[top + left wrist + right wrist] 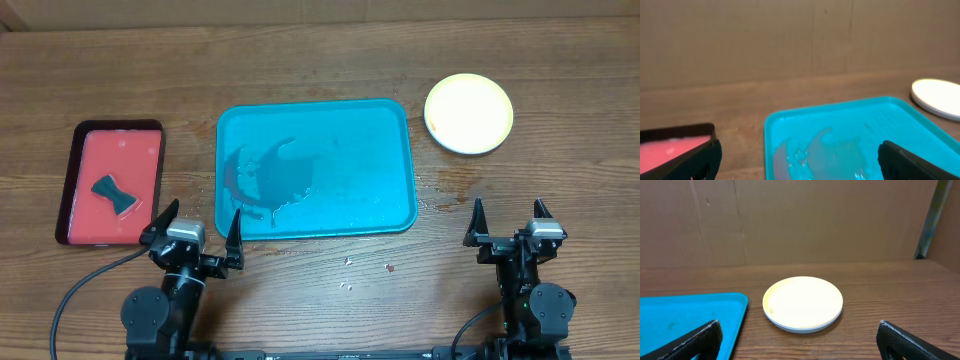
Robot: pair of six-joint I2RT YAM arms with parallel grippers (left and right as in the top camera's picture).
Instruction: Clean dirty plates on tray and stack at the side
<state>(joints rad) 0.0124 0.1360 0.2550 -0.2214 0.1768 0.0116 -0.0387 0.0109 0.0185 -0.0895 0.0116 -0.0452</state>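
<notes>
The plates (468, 113) sit in one stack on the table right of the tray, yellow-green on top with pale rims beneath; the stack also shows in the right wrist view (803, 303) and the left wrist view (939, 97). The teal tray (390, 120) holds no plates, only a wet reddish smear on its left part, seen also in the left wrist view (840, 107). My left gripper (200, 232) is open and empty near the tray's front left corner. My right gripper (508, 225) is open and empty at the front, below the stack.
A smaller dark-rimmed red tray (70, 180) at the left holds a dark bow-shaped sponge (115, 193). Small crumbs (350, 262) and water drops lie on the wood in front of the teal tray. A cardboard wall stands behind the table.
</notes>
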